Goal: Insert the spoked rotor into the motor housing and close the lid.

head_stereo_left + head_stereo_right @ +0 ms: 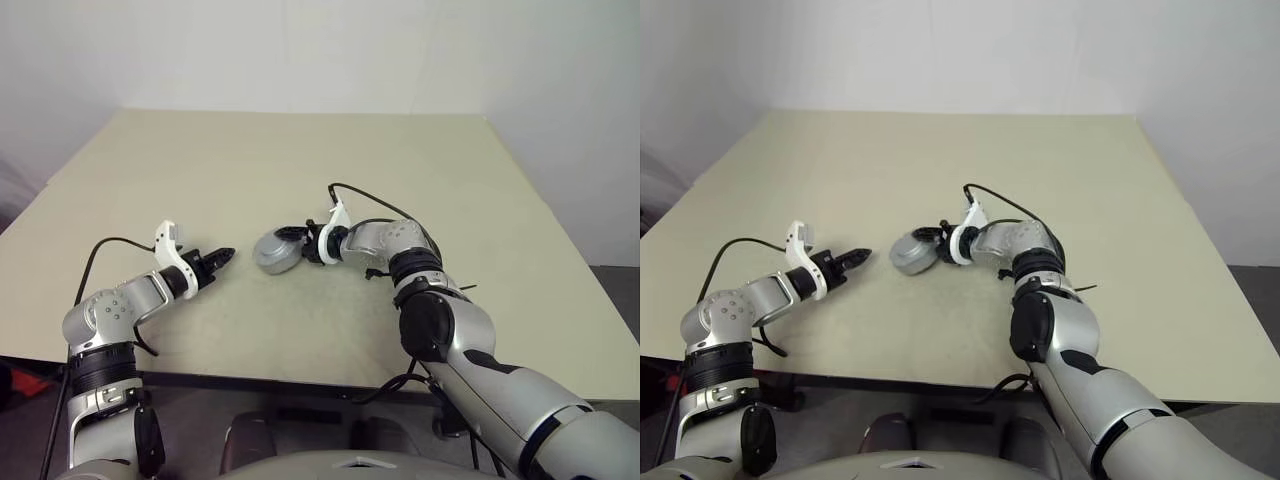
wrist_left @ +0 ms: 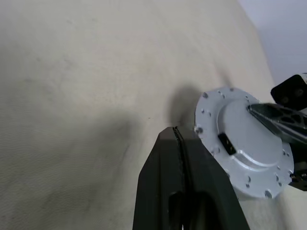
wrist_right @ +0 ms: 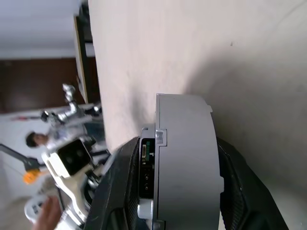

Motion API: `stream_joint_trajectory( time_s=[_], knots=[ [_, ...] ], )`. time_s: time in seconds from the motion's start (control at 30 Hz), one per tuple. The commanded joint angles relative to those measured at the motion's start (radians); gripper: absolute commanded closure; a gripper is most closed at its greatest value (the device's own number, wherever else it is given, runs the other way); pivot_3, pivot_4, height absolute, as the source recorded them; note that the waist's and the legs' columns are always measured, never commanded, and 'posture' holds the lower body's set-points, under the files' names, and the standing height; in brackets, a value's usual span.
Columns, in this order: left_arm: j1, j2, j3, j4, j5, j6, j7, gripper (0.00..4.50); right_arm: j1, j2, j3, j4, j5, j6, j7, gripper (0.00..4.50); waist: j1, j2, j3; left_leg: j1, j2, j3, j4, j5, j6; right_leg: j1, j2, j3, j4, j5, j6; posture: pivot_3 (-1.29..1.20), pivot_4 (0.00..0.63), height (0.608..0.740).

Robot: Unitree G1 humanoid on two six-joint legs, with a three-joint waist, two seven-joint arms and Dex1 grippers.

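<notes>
My right gripper (image 1: pixel 291 244) is shut on a round silver-grey metal unit (image 1: pixel 273 252) at the middle of the table, low over the surface and tilted. Its flanged, screw-ringed lid (image 2: pixel 242 141) faces my left gripper. In the right wrist view the two black fingers (image 3: pixel 120 187) clamp the thick grey body (image 3: pixel 184 158) across its sides. I cannot tell the motor housing apart from the lid here. The spoked rotor is hidden. My left gripper (image 1: pixel 225 256) is shut and empty, a short way left of the unit, its tip (image 2: pixel 173 130) pointing at it.
The beige table (image 1: pixel 300 160) stretches wide behind and to both sides, with its front edge (image 1: pixel 260 375) close to me. Black cables (image 1: pixel 365 195) loop over both wrists. A person (image 3: pixel 33 140) shows in the background of the right wrist view.
</notes>
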Motion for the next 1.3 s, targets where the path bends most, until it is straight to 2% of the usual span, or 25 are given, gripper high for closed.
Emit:
stream_joint_trajectory(
  time_s=[0.03, 0.1, 0.23, 0.47, 0.57, 0.7, 0.97, 1.07, 1.3],
  knots=[
    [-0.001, -0.017, 0.027, -0.046, -0.039, -0.023, 0.008, 4.50, -0.084, 0.010, -0.085, 0.003, 0.111, -0.050, -0.033, 2.41, 0.000, 0.000, 0.000, -0.002, 0.000, 0.000, 0.001, 0.000, 0.000, -0.003, 0.000, 0.000, 0.001, 0.000, 0.000, 0.00, 0.000, 0.740],
    [0.001, -0.030, 0.039, -0.051, -0.051, -0.027, 0.014, 4.50, -0.103, 0.014, -0.113, 0.014, 0.139, -0.071, -0.053, 2.41, 0.000, 0.000, 0.000, -0.008, 0.000, 0.000, 0.003, 0.000, 0.000, -0.009, 0.000, 0.000, 0.003, 0.000, 0.000, 0.00, 0.000, 0.740],
    [0.003, -0.064, 0.104, -0.064, -0.111, -0.033, 0.051, 4.50, -0.137, 0.021, -0.144, 0.023, 0.184, -0.100, -0.072, 2.41, -0.001, 0.000, 0.000, -0.010, 0.001, 0.000, 0.005, 0.000, 0.000, -0.011, 0.000, 0.000, 0.005, 0.000, 0.000, 0.00, 0.000, 0.740],
    [0.003, -0.088, 0.302, -0.089, -0.320, -0.034, 0.188, 4.50, -0.169, 0.022, -0.140, 0.025, 0.220, -0.094, -0.072, 2.41, -0.001, -0.001, 0.000, -0.010, 0.002, 0.000, 0.008, 0.000, 0.000, -0.011, 0.001, 0.001, 0.008, 0.000, 0.000, 0.00, 0.000, 0.740],
    [0.021, -0.087, 0.340, -0.115, -0.389, -0.042, 0.230, 4.50, -0.173, 0.023, -0.132, 0.023, 0.226, -0.084, -0.067, 2.41, 0.000, -0.001, 0.001, -0.010, 0.002, -0.001, 0.009, 0.000, 0.000, -0.011, 0.001, 0.001, 0.009, 0.000, 0.000, 0.00, 0.000, 0.740],
    [0.040, -0.089, 0.329, -0.133, -0.450, -0.048, 0.254, 3.64, -0.184, 0.030, -0.129, 0.021, 0.240, -0.053, -0.069, 2.41, 0.000, -0.002, 0.001, -0.010, 0.002, -0.001, 0.010, 0.000, 0.000, -0.011, 0.001, 0.001, 0.010, 0.000, 0.000, 0.00, 0.000, 0.740],
    [0.019, -0.124, 0.278, -0.080, -0.592, -0.036, 0.336, 1.06, -0.194, 0.048, -0.128, -0.010, 0.284, 0.035, -0.076, 2.41, 0.001, -0.003, 0.001, -0.010, 0.002, -0.001, 0.012, 0.000, 0.000, -0.011, 0.001, 0.001, 0.012, 0.001, 0.001, 0.00, 0.000, 0.740],
    [-0.004, -0.133, 0.253, -0.039, -0.707, 0.000, 0.347, 1.06, -0.190, 0.052, -0.121, -0.026, 0.289, 0.066, -0.074, 2.41, 0.002, -0.004, 0.001, -0.010, 0.002, -0.001, 0.012, 0.000, 0.000, -0.011, 0.001, 0.001, 0.012, 0.001, 0.002, 0.00, 0.000, 0.740],
    [-0.010, -0.141, 0.162, -0.018, -0.871, 0.017, 0.377, 1.06, -0.177, 0.059, -0.105, -0.072, 0.295, 0.107, -0.074, 2.41, 0.002, -0.004, 0.001, -0.010, 0.002, -0.001, 0.013, 0.000, 0.000, -0.011, 0.001, 0.001, 0.012, 0.003, 0.005, 0.00, 0.000, 0.740]
  ],
)
